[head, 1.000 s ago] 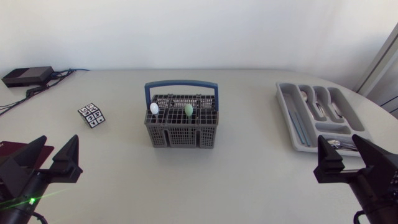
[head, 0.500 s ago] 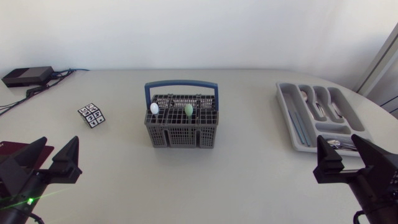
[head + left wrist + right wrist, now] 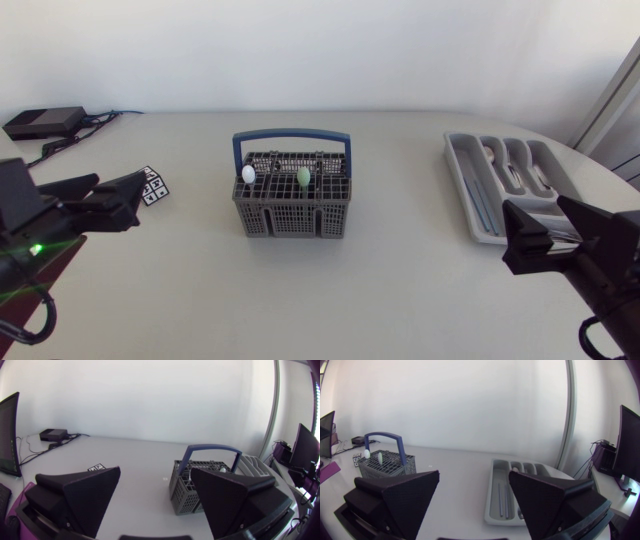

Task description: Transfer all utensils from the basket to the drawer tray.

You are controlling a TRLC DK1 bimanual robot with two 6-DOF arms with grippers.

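Two utensils stand upright in a grey cutlery basket (image 3: 292, 215) with a blue carry handle, at the middle of the table. One has a rounded white end (image 3: 248, 174); the other, beside it, has a rounded green end (image 3: 303, 176). Only these ends show above the basket's grid top.

A grey drawer tray (image 3: 458, 160) lies near the table's right edge, towards its far right corner, with some metal cutlery already in its compartments.

The left gripper (image 3: 122, 182) hovers near the table's left edge, well apart from the basket, jaws spread wide and holding nothing. The right gripper (image 3: 533, 203) hangs near the table's right edge, at the tray's near end, equally wide and empty.

Both utensils look light and stiff, with smooth ends that may be slippery. The best hold is probably just under the rounded end, lifting straight up so the shaft clears the grid and the handle. The basket also looks light and could shift if nudged.
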